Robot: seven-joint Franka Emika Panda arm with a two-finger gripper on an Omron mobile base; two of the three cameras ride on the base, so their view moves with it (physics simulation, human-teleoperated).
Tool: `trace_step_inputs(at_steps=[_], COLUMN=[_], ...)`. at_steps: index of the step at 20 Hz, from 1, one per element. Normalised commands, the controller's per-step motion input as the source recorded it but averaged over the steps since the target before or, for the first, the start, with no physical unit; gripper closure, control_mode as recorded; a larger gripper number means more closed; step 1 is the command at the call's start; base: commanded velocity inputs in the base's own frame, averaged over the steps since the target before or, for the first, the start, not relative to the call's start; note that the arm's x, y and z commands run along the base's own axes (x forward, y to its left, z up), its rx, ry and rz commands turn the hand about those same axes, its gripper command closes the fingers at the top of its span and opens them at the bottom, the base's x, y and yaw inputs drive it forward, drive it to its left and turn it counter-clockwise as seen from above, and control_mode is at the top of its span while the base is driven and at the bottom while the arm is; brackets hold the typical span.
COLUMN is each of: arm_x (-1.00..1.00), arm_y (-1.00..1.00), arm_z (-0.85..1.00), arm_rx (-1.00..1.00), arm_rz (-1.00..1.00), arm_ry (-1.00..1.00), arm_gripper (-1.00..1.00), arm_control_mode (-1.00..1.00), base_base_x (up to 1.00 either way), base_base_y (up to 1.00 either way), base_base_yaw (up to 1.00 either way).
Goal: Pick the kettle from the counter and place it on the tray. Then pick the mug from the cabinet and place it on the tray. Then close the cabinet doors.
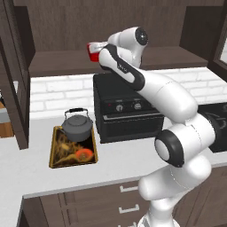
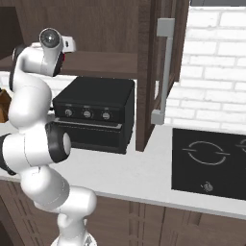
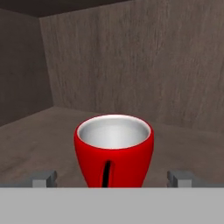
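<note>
Glossy tapered red mug (image 3: pixel 113 151), white-lined

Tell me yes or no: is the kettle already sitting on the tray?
Yes, the kettle stands on the far end of the tray.

The red mug (image 3: pixel 113 151) stood upright on the cabinet (image 1: pixel 62 62) shelf, white inside, directly between the spread tips of the pincer (image 3: pixel 113 178), its handle edge facing the hand. Well below and to the pincer's left, the dark grey kettle (image 1: pixel 77 126) sat upright on the gold-rimmed tray (image 1: pixel 56 160) on the desk (image 1: pixel 53 177).
</note>
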Motion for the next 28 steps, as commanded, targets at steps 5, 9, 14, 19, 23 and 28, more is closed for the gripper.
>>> trace_step_inputs(at_steps=[5,9,14,19,23,28], arm_x=[0.03,0.06,0.03,0.00,0.00,0.00], arm_y=[0.19,0.02,0.00,0.00,0.00,0.00], arm_z=[0.00,-0.01,-0.02,-0.03,-0.02,0.00], arm_rx=[0.00,0.00,0.00,0.00,0.00,0.00], arm_rz=[0.00,0.00,0.00,0.00,0.00,0.00], arm_ry=[0.00,0.00,0.00,0.00,0.00,0.00], arm_gripper=[-1.00,-1.00,1.00,1.00,1.00,1.00], arm_control_mode=[-1.00,-1.00,-1.00,-1.00,-1.00,-1.00], base_base_x=[0.00,0.00,0.00,0.00,0.00,0.00], base_base_y=[0.00,0.00,0.00,0.00,0.00,0.00], base_base_yaw=[0.00,0.00,0.00,0.00,0.00,0.00])
